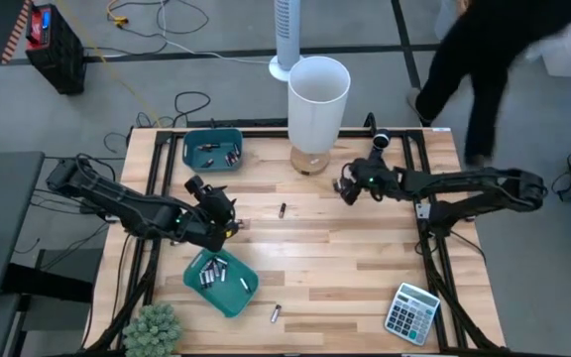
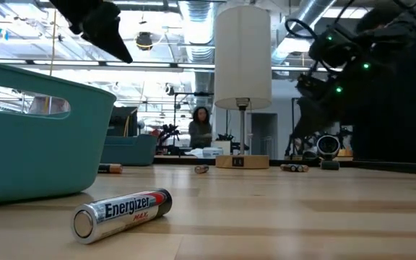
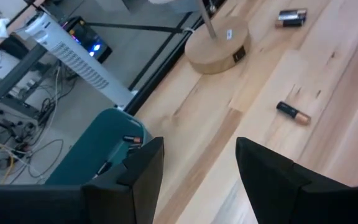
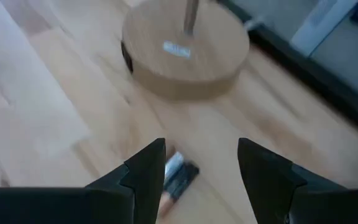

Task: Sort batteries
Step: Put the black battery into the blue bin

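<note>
The right gripper (image 4: 201, 171) hangs over the table (image 1: 365, 268) just in front of the lamp base (image 4: 185, 53), fingers apart and empty; its wrist view shows two batteries (image 4: 178, 174) lying side by side on the wood between them, which the high view hides under the arm. The left gripper (image 3: 197, 171) sits near the middle of the table's left side, fingers also apart, holding nothing. Its wrist view picks out one dark battery with a copper end (image 3: 293, 112) and two further batteries side by side to the right of the lamp base.

From above, batteries lie in the far teal bin (image 1: 212, 149) and the near teal bin (image 1: 222, 281), with a loose one mid-table (image 1: 283, 209) and another at the front edge (image 1: 276, 313). Only the low view reads that front battery's (image 2: 123, 214) label: "Energizer". A calculator (image 1: 410, 312) lies at the front right corner.
</note>
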`<state>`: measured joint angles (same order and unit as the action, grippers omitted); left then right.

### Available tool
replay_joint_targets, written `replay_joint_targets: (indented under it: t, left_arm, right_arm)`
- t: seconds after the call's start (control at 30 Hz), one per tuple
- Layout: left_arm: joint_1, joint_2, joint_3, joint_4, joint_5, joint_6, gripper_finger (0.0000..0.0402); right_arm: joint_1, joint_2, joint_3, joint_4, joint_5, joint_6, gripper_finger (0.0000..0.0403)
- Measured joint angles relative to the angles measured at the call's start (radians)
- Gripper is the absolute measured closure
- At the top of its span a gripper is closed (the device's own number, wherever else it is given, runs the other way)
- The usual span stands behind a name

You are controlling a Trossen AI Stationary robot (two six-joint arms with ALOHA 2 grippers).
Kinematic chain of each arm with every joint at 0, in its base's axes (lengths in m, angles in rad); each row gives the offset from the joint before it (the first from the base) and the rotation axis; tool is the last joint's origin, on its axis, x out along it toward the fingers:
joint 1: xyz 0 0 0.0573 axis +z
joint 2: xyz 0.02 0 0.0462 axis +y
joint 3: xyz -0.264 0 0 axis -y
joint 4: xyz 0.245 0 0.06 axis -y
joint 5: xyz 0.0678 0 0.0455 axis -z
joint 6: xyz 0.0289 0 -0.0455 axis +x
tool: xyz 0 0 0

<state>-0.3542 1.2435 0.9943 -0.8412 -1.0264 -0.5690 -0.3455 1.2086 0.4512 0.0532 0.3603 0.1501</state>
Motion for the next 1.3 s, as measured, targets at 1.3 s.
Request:
replay_joint_targets:
  t: [1.3]
  left_arm:
    - [0.027,0.0,-0.011,0.012,-0.002,0.0,0.0207]
  right_arm:
    - [-0.077,0.297,-0.029,0.131,-0.058,0.119,0.0197]
